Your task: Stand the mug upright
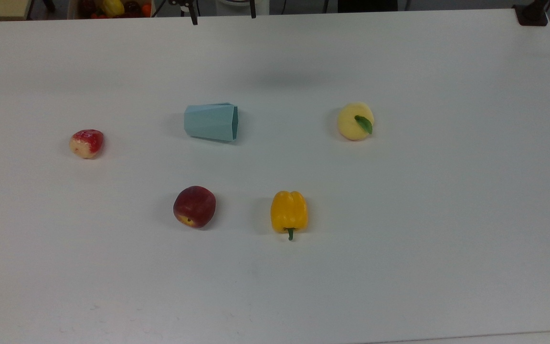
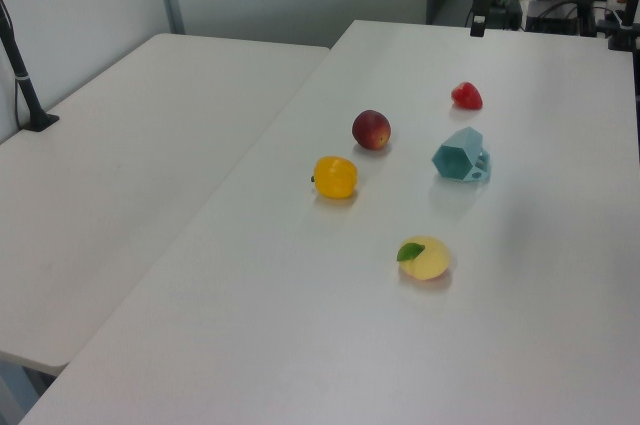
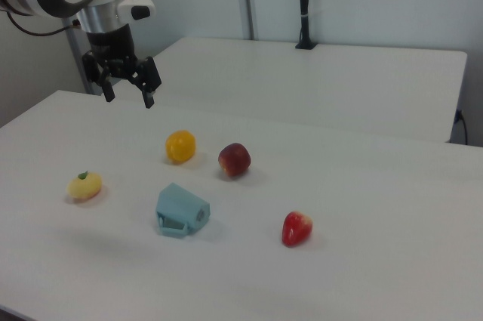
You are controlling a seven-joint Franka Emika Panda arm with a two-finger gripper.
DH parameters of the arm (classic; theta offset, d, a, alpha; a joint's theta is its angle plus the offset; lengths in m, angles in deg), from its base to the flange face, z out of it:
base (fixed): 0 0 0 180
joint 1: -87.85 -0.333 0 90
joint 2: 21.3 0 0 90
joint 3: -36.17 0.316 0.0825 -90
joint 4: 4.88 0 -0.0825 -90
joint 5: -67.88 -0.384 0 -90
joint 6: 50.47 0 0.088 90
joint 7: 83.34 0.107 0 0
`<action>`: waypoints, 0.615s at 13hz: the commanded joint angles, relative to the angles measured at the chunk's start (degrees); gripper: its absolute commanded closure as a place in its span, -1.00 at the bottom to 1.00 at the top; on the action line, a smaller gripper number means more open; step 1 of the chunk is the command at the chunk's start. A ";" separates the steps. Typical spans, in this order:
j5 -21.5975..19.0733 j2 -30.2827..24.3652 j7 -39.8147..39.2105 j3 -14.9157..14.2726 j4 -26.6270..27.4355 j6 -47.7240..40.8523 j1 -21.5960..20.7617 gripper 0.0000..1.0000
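**Mug on its side, jaws wide above the worktop**

While the mug (image 1: 211, 122) lies tipped over near the middle of the worktop (image 1: 423, 229), the gripper (image 3: 127, 88) hangs in the air well apart from it, its jaws spread wide and holding nothing; in the right view the handle lies against the worktop; a strawberry (image 1: 86, 143) sits toward the top view's left edge; a yellow fruit (image 1: 355, 121) toward the top view's right; a peach (image 1: 194, 206) and pepper (image 1: 289, 211) lie nearer the top view's bottom edge.
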 commanded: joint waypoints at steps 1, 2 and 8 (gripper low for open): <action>0.06 -0.80 -1.08 -0.64 1.00 0.64 -0.99 -1.00; 0.24 -0.72 -0.73 -0.47 1.00 0.82 -1.08 -1.00; 10.49 1.21 11.89 4.88 1.00 1.00 -2.31 -1.00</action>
